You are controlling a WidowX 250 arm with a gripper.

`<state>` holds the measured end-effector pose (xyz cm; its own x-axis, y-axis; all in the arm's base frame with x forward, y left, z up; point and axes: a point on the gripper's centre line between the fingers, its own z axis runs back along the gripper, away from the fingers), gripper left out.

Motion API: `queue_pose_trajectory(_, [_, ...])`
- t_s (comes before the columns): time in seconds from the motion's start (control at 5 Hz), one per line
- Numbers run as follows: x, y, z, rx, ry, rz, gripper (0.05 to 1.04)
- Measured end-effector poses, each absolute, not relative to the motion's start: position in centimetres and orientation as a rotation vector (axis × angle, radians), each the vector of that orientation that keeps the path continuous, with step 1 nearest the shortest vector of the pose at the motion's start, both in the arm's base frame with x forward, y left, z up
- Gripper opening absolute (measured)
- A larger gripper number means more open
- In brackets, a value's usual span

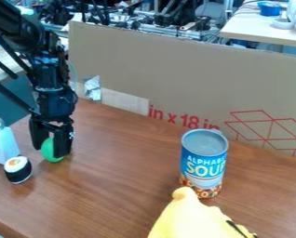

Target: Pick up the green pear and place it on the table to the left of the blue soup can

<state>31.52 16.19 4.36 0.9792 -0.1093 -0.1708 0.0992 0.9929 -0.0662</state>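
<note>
From where I stood, I counted one brown desk (116,179) and, along its far edge, one large cardboard sheet (181,79). On the desk there was one yellow soft toy (191,221) at the near edge, then one soup can (203,162) just behind it. One black hand (50,152) was low over the left part. Beside it were one white bottle (3,145) and, smaller, one sushi roll (17,173). The one green rounded object (49,149) was between the hand's two fingers, at their tips; the hand was grasping it, well apart from the can.
</note>
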Motion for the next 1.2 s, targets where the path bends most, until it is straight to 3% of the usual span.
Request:
queue_pose_trajectory(0.4, [32.1,15.4,3.1,-0.043,0.199,-0.094,0.876])
queue_pose_trajectory(0.6, [32.5,14.8,3.2,-0.030,0.169,-0.073,0.876])
queue_pose_trajectory(0.8, [32.2,13.1,6.8,0.023,0.090,-0.070,0.876])
queue_pose_trajectory(1.0, [31.6,9.9,12.2,0.088,-0.021,-0.047,0.876])
queue_pose_trajectory(1.2, [31.6,4.9,15.3,0.104,-0.113,-0.088,0.876])
